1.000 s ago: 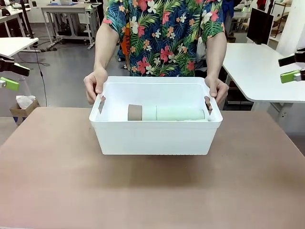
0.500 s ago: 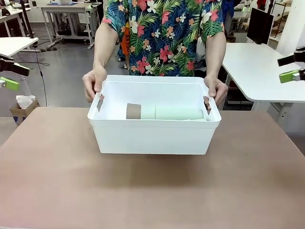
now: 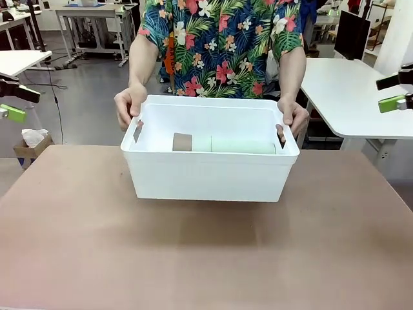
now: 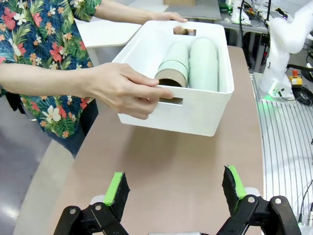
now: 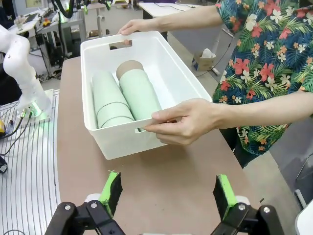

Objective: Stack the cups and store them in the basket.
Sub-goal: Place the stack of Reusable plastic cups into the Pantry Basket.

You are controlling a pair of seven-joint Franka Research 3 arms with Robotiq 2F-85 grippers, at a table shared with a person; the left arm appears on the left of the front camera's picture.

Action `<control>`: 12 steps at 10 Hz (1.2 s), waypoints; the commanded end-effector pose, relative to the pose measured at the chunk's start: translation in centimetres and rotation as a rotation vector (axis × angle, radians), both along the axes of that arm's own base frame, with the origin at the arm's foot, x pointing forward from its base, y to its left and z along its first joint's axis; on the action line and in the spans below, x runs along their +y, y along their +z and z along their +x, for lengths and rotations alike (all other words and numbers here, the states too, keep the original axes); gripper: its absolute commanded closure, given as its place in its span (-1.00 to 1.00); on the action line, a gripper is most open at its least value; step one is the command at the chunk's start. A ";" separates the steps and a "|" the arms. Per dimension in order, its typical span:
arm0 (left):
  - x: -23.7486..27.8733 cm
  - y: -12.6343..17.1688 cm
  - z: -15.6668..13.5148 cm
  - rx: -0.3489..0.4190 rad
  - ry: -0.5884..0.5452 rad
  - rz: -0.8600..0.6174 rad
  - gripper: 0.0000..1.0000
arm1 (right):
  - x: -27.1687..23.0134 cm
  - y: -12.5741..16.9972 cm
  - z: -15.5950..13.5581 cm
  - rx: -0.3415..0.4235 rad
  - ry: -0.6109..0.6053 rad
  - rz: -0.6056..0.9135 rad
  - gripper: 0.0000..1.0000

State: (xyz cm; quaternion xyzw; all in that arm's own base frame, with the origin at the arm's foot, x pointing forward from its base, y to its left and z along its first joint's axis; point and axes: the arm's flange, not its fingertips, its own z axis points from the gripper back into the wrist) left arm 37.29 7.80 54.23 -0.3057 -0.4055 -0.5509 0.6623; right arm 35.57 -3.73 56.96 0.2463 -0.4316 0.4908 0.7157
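Holding both robot hands, left hand (image 4: 173, 193) and right hand (image 5: 166, 196), spread wide and empty at frame edges, we see the basket (image 3: 210, 174) mid-frame, gripped by the person's hands (image 3: 129, 106); stacked cups (image 3: 226, 143) lie sideways inside.

1. Premises: a robotics laboratory or research workshop, open-plan.
2. Floor (image 3: 90, 97): bare grey, hard finish, with cables trailing at far left.
3. Furnishings: several white workbenches (image 3: 352, 97) at far left and far right; a dark monitor (image 3: 352, 33) stands on the right one.
4. Equipment: a white robot arm (image 4: 288, 39) is bolted to a ribbed metal base plate (image 4: 286, 142) beside the brown work surface (image 3: 206, 258), with a green indicator glow at its foot.
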 end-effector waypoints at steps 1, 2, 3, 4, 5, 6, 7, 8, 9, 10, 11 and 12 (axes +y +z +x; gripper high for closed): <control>0.0 0.1 -0.1 -0.010 -0.002 -0.003 -1.00 | 0.0 0.1 0.2 -0.003 0.003 0.019 -1.00; 0.0 0.1 -0.1 -0.010 -0.002 -0.003 -1.00 | 0.0 0.1 0.2 -0.003 0.003 0.019 -1.00; 0.0 0.1 -0.1 -0.010 -0.002 -0.003 -1.00 | 0.0 0.1 0.2 -0.003 0.003 0.019 -1.00; 0.0 0.1 -0.1 -0.010 -0.002 -0.003 -1.00 | 0.0 0.1 0.2 -0.003 0.003 0.019 -1.00; 0.0 0.1 -0.1 -0.010 -0.002 -0.003 -1.00 | 0.0 0.1 0.2 -0.003 0.003 0.019 -1.00; 0.0 0.1 -0.1 -0.010 -0.002 -0.003 -1.00 | 0.0 0.1 0.2 -0.003 0.003 0.019 -1.00; 0.0 0.1 -0.1 -0.010 -0.002 -0.003 -1.00 | 0.0 0.1 0.2 -0.003 0.003 0.019 -1.00; 0.0 0.1 -0.1 -0.010 -0.002 -0.003 -1.00 | 0.0 0.1 0.2 -0.003 0.003 0.019 -1.00; 0.0 0.1 -0.1 -0.010 -0.002 -0.003 -1.00 | 0.0 0.1 0.2 -0.003 0.003 0.019 -1.00; 0.0 0.1 -0.1 -0.010 -0.002 -0.003 -1.00 | 0.0 0.1 0.2 -0.003 0.003 0.019 -1.00; 0.0 0.1 -0.1 -0.010 -0.002 -0.003 -1.00 | 0.0 0.1 0.2 -0.003 0.003 0.019 -1.00; 0.0 0.1 -0.1 -0.010 -0.002 -0.003 -1.00 | 0.0 0.1 0.2 -0.003 0.003 0.019 -1.00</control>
